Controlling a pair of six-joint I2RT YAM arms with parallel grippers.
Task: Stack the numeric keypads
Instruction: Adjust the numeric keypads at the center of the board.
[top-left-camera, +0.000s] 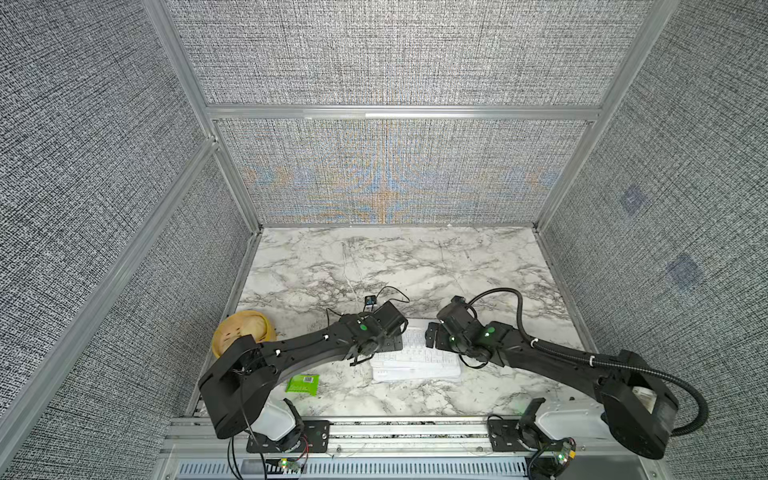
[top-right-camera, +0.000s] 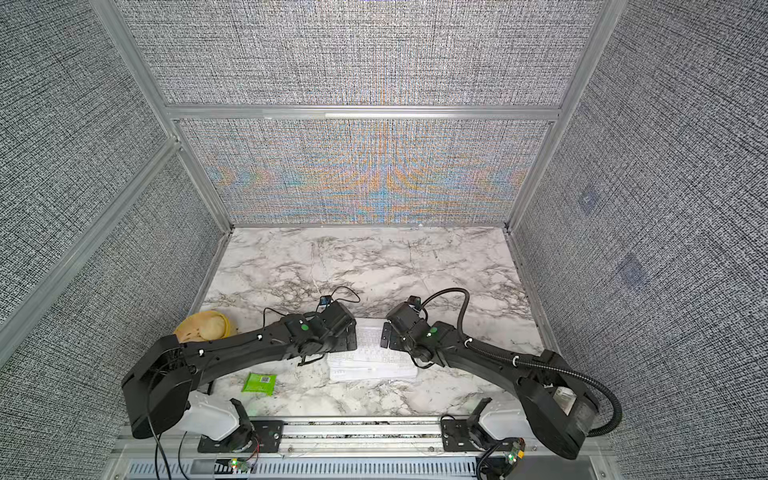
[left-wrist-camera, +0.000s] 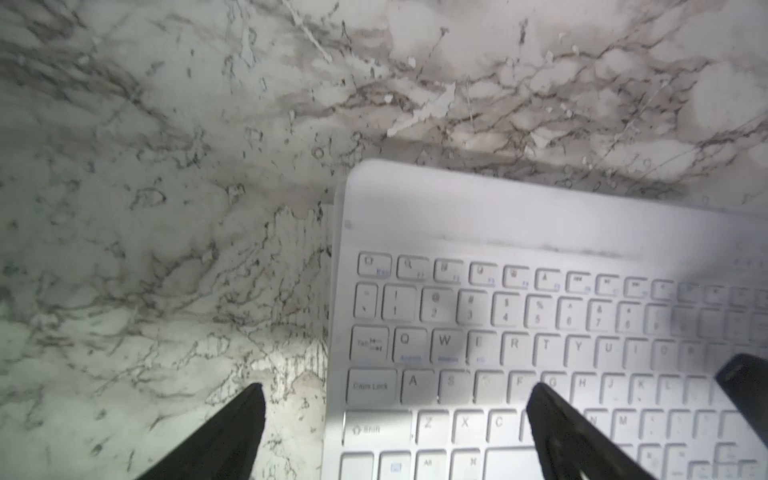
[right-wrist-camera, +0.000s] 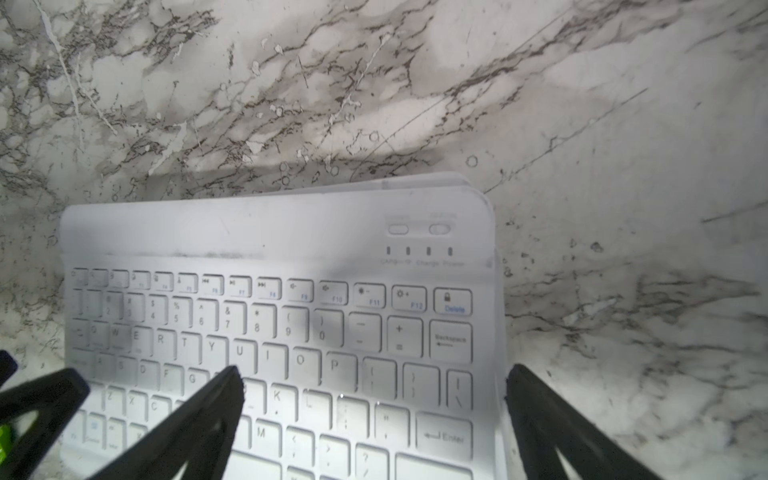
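Note:
The keyboards lie in one pile (top-left-camera: 415, 361) (top-right-camera: 370, 365) near the table's front centre, and a white-keyed one (left-wrist-camera: 540, 324) (right-wrist-camera: 270, 324) is on top. Edges of lower ones (right-wrist-camera: 457, 180) peek out at the far corner. My left gripper (top-left-camera: 395, 338) (left-wrist-camera: 397, 388) is open at the pile's left end, with one finger over the marble and one finger over the keys. My right gripper (top-left-camera: 430, 336) (right-wrist-camera: 374, 370) is open at the right end, astride that edge. Nothing is held. Each wrist view shows the opposite gripper's fingers (left-wrist-camera: 744, 374) (right-wrist-camera: 41, 395).
A round yellow basket (top-left-camera: 245, 332) stands at the left, partly behind my left arm. A small green packet (top-left-camera: 303, 382) lies left of the pile near the front. Grey walls enclose the marble table (top-left-camera: 395, 266) on three sides.

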